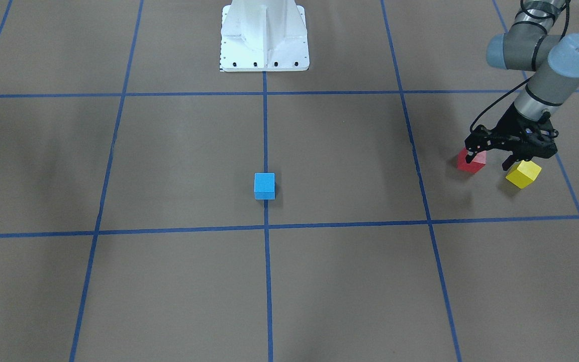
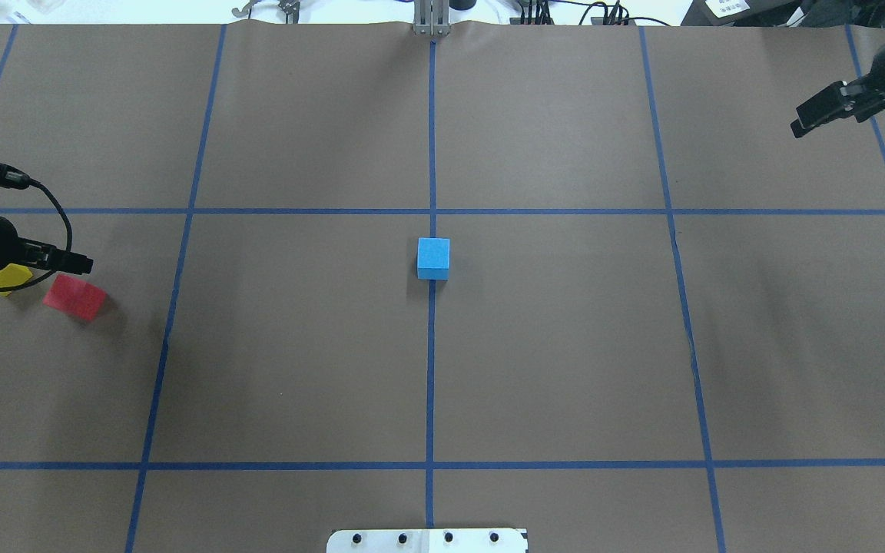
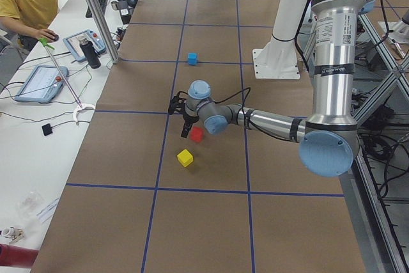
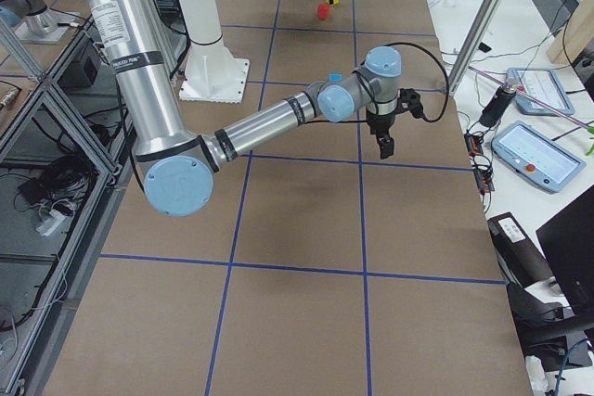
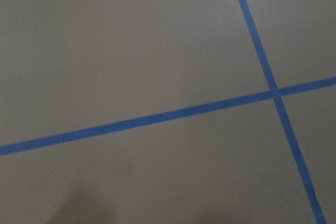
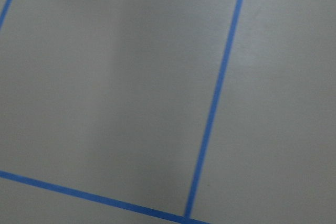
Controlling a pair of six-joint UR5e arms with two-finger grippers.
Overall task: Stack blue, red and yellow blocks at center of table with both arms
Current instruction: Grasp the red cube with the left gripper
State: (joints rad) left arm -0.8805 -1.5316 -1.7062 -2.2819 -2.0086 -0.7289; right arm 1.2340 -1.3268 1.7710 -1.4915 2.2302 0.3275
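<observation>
Found the blue cube block centred on the brown-papered table. Caught front-on the left gripper, fingers spread, above the red cube block and yellow cube block, the latter half hidden overhead. Saw the fingers also spread on the right gripper.

My overhead camera looks forward and down from over the white metal robot base; the front one faces that base from the opposite edge. Both share the small blue cube at the centre of the brown paper-covered counter. Side cameras look along from each end. Wrist cameras sit close above blue tape lines.
</observation>
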